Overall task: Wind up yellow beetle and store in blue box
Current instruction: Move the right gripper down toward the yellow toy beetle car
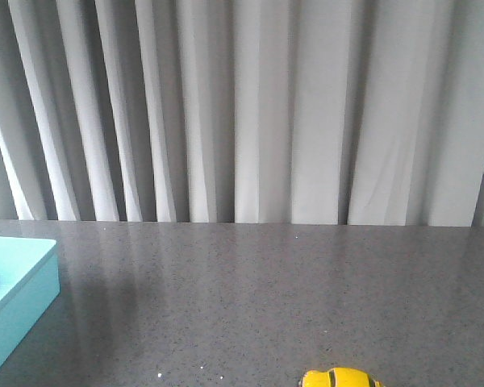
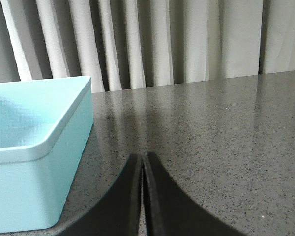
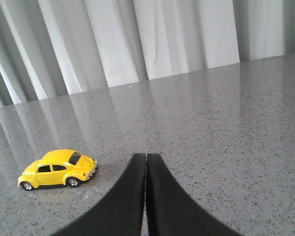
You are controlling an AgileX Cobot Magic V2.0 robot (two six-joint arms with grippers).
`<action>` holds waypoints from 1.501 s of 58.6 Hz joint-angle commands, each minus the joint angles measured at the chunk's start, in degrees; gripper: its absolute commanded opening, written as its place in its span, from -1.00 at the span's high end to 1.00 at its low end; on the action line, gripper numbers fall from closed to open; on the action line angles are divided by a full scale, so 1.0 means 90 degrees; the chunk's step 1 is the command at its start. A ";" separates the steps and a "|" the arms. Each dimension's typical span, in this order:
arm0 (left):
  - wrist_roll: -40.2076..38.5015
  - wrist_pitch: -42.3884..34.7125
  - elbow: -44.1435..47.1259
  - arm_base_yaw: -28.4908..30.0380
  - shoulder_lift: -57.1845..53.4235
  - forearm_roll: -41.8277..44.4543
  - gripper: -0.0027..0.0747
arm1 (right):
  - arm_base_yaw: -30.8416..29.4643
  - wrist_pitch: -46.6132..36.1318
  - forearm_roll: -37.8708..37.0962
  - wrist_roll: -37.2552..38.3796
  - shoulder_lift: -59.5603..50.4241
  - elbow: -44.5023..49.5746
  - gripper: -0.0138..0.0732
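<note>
The grey speckled table (image 1: 274, 298) fills the lower half of the front view, a pleated grey curtain (image 1: 250, 105) behind its far edge. The blue box (image 1: 12, 294) is seen at the lower left of the frame, open-topped, nothing visible inside. The yellow beetle (image 1: 341, 378) is cut by the bottom edge, right of centre, well apart from the box, on its wheels.

In its wrist view the right gripper (image 3: 146, 160) is pressed closed and holds nothing; the beetle (image 3: 57, 169) lies lower left of it, long axis across the frame. The right arm is judged nearer. The left gripper (image 2: 142, 158) is likewise closed, empty, beside the box (image 2: 37, 162). Open tabletop surrounds the toy.
</note>
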 commanded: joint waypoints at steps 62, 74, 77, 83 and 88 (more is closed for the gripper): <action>-0.0059 -0.0423 -0.0093 -0.0047 -0.0047 -0.0023 0.95 | -0.0026 0.2376 0.0829 -0.1699 0.2445 -0.5161 0.49; -0.0059 -0.0423 -0.0093 -0.0047 -0.0047 -0.0023 0.95 | -0.0026 0.3789 0.2328 -0.3277 0.3888 -0.6500 -0.33; -0.0059 -0.0423 -0.0093 -0.0047 -0.0047 -0.0023 0.95 | -0.0026 0.3736 0.2538 -0.3388 0.4076 -0.6623 -0.54; -0.0059 -0.0423 -0.0093 -0.0047 -0.0047 -0.0023 0.95 | -0.0026 0.3249 0.2646 -0.3612 0.4329 -0.6630 -0.84; -0.0059 -0.0423 -0.0093 -0.0047 -0.0047 -0.0023 0.95 | -0.0026 0.3199 0.2796 -0.3612 0.4578 -0.6709 -0.90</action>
